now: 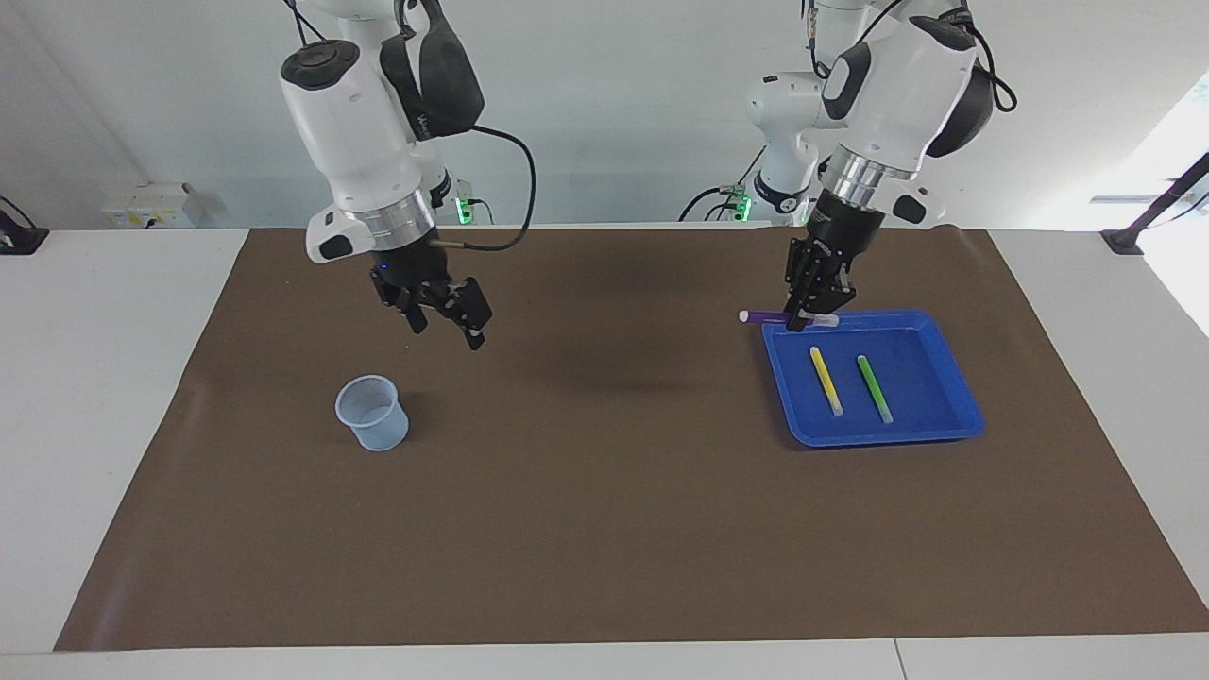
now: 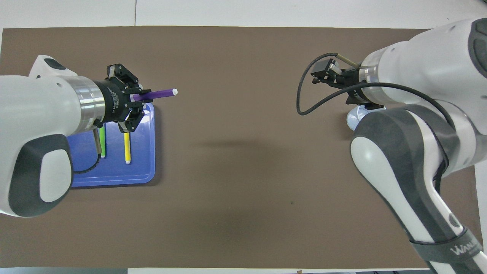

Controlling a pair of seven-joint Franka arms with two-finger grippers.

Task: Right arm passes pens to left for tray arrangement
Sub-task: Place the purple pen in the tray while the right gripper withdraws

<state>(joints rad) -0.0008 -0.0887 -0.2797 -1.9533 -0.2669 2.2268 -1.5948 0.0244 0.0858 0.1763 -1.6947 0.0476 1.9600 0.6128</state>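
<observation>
Purple pen [image 1: 767, 317] level, clamped in left end effector [image 1: 808, 319] over tray [image 1: 930, 423] rim, 12 o'clock edge in facing view. Yellow pen [image 1: 825, 380], green pen [image 1: 874, 387] lie in tray. Right end effector [image 1: 447, 326] wide, empty, above cup [image 1: 372, 413] at its 12 o'clock on brown surface [image 1: 604, 529].

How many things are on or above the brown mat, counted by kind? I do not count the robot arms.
Pens: 3, namely the yellow pen and green pen in the tray, and the purple pen held by the left gripper
Tray: 1
Cup: 1
Total: 5
</observation>
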